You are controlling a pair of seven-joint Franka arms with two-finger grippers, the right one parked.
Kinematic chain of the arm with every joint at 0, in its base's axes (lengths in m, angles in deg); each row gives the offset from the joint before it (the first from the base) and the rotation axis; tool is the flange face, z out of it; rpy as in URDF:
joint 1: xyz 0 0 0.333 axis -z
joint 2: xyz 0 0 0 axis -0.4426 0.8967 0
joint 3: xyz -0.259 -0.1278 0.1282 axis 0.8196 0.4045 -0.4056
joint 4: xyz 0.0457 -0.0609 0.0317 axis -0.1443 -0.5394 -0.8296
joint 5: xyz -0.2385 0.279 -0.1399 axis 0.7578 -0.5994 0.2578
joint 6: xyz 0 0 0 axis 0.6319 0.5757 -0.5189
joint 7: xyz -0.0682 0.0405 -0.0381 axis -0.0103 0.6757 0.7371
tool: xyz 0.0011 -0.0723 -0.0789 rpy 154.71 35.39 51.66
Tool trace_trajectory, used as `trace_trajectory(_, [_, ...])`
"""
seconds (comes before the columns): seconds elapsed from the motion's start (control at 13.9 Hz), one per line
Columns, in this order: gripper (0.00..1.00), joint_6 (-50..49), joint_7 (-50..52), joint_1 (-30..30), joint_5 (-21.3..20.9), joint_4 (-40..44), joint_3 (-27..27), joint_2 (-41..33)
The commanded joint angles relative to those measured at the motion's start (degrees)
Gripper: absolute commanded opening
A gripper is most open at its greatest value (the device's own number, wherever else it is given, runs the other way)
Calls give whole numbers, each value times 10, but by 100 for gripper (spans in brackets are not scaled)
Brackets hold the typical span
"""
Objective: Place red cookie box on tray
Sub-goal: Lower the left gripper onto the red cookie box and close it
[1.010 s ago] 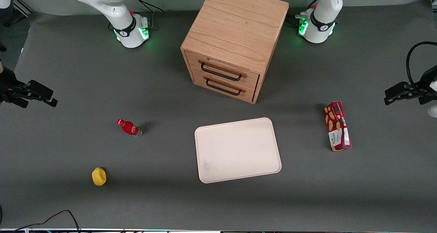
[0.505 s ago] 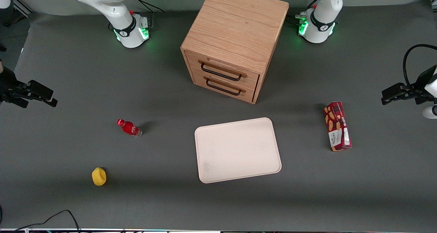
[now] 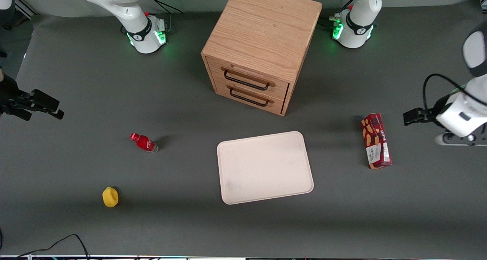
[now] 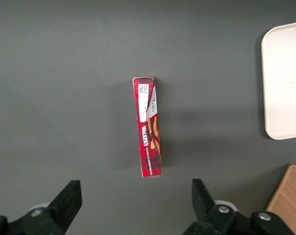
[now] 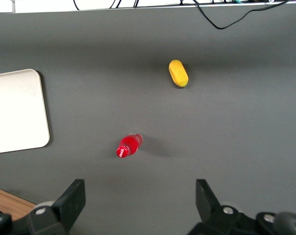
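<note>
A red cookie box point(image 3: 376, 141) lies flat on a dark grey surface point(image 3: 76, 81), toward the working arm's end. The tool point(image 3: 412, 116) hangs above the surface just beside the box, at about two o'clock from it in the front view, not touching it. In the left wrist view the tool point(image 4: 135, 203) looks straight down with its two black fingers point(image 4: 64, 203) spread wide and nothing between them; the box point(image 4: 148, 126) lies lengthwise between the finger lines, ahead of the tips. The white arm point(image 3: 462, 113) reaches in from the edge of the front view, its wrist tilted down.

The pale cream tray point(image 3: 264, 167) sits flat near the middle of the surface, at about nine o'clock from the box and well apart from it. A wooden two-drawer cabinet point(image 3: 260, 47) stands at twelve o'clock from the tray. A small red bottle point(image 3: 144, 142) and a yellow object point(image 3: 110, 197) lie toward the parked arm's end. Bare surface separates box and tray.
</note>
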Motion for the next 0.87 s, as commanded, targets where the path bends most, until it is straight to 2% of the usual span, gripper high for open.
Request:
trace_trajectory(0.0, [100,124,-5,3,-1,-130,-3,-12])
trace_trajectory(0.14, [100,274,-6,-4,-2,-234,-7,-3])
trace_trajectory(0.22, [87,302,-13,-5,-2,-248,-8,14])
trace_trajectory(0.29, [62,312,-17,-9,-2,-246,-8,32])
trace_trajectory(0.43, [58,347,-17,-12,-2,-243,-8,64])
trace_trajectory(0.51, [48,375,-16,-12,-2,-243,-8,82])
trace_trajectory(0.58, [33,400,-9,-7,-2,-241,-8,99])
trace_trajectory(0.65, [1,418,-6,-5,-1,-241,-8,108])
trace_trajectory(0.79, [0,413,-5,-10,-1,-236,-7,106])
